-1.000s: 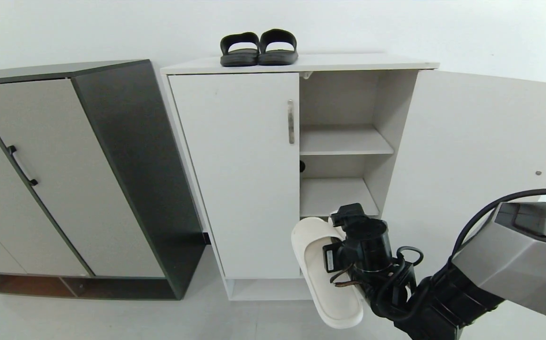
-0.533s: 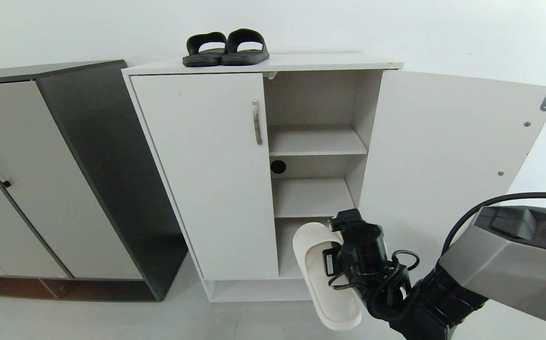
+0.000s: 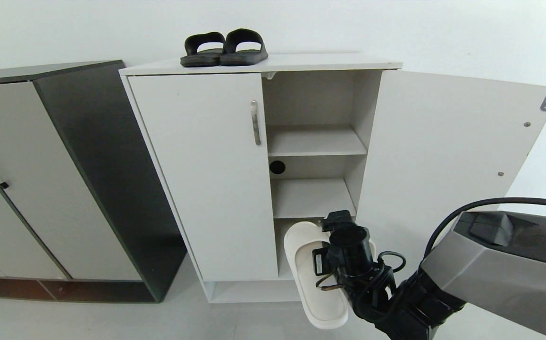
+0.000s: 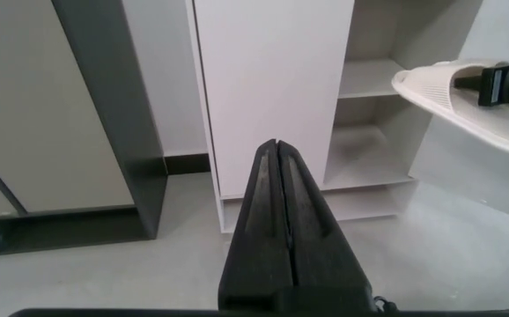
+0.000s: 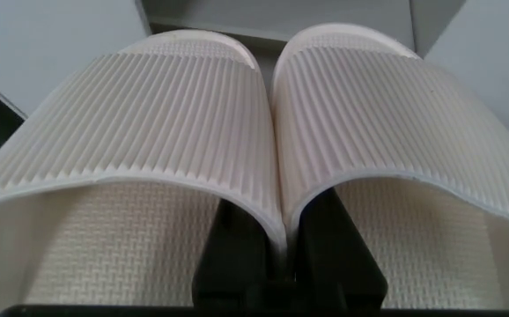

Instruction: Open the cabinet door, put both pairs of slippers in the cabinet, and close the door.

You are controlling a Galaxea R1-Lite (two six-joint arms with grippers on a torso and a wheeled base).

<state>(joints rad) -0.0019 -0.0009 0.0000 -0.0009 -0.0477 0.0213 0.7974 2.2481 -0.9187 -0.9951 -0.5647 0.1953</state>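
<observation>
a tall white two-door cabinet stands against the wall. its right-hand door is swung wide open; its left-hand door, with a slim upright metal handle, is shut. the open half shows an upper shelf, a middle shelf and a bottom compartment, with a round hole in the back panel between the two shelves.

a pair of black rubber slide slippers sits side by side on top of the cabinet, above the shut door.

the pair of cream ribbed rubber slippers hangs off the grey floor in the right gripper, in front of the bottom compartment, toes toward the cabinet. whether the toes have passed the cabinet's front edge cannot be told. the right wrist view shows the two slippers touching side by side. one black finger of the right gripper reaches in under each strap, and its fingers pinch the two adjoining strap walls between them.

the left gripper hovers low over the floor, facing the shut door, its black fingers pressed together with nothing between them. the cream pair shows off to one side.

a dark grey cabinet with a pale door stands just beside the white one.
</observation>
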